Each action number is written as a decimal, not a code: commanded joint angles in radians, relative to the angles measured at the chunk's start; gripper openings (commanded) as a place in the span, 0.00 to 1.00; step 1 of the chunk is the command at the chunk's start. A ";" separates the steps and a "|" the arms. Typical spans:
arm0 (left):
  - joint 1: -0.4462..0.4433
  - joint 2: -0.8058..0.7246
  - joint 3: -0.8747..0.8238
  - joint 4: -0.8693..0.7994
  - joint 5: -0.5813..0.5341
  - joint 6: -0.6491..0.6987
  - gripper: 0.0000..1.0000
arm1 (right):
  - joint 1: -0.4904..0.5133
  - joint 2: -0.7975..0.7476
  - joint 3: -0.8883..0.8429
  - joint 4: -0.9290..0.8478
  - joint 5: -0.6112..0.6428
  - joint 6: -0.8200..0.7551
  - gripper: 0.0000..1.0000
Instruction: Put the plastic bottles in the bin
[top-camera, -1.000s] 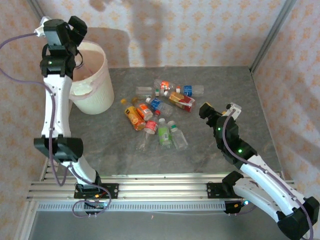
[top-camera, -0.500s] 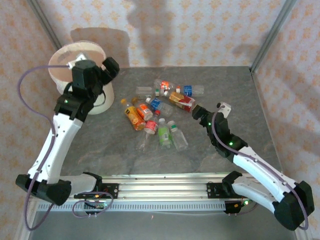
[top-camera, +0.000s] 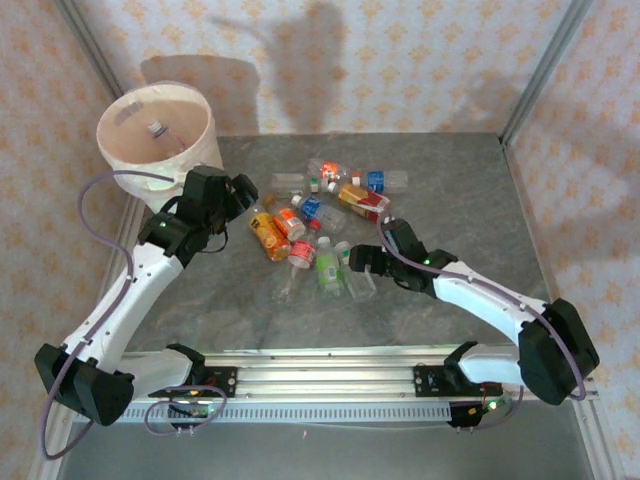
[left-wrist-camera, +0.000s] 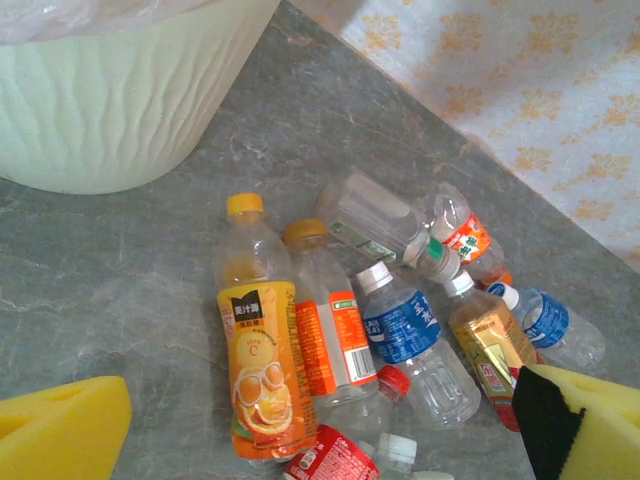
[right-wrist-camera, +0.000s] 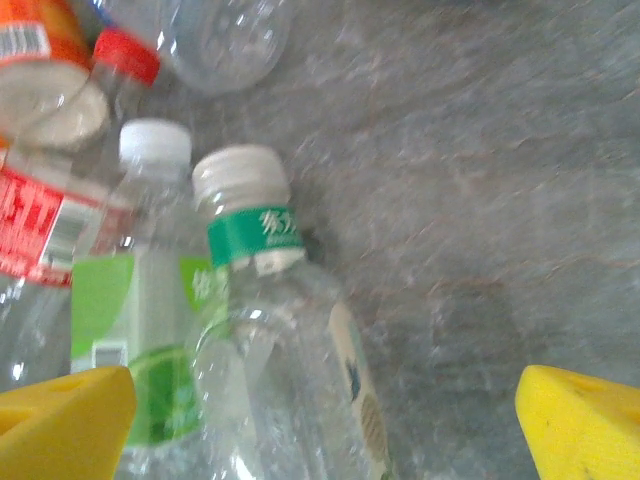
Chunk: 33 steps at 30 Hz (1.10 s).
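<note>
While I watch from above, the grey marbled surface (top-camera: 470, 200) sits inside a booth of pale wallpaper with orange flowers (top-camera: 420, 60) and metal corner posts (top-camera: 545, 65). The bin (top-camera: 200, 150) stands at the far left corner, and what looks like one bottle lies inside it. The plastic bottles (top-camera: 320, 225) lie flat in a heap at mid-surface. The orange juice bottle (left-wrist-camera: 258, 350) and the green-labelled bottle (top-camera: 328, 270) both have their caps toward the far edge. My left end effector (top-camera: 240, 190) hangs between the bin and the heap, spread wide and empty. My right end effector (top-camera: 362, 260) is spread wide too, gripping nothing, low over a clear bottle with a green neck band (right-wrist-camera: 270, 340).
</note>
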 joint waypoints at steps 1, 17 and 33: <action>-0.002 -0.016 -0.005 0.001 -0.029 -0.003 1.00 | 0.004 -0.021 -0.026 -0.026 -0.047 -0.069 0.97; -0.002 -0.001 -0.033 0.019 -0.010 -0.009 1.00 | 0.072 0.091 -0.030 -0.037 -0.028 -0.081 0.93; -0.001 0.035 -0.001 0.016 0.006 -0.012 1.00 | 0.094 0.164 -0.071 0.044 0.122 0.012 0.81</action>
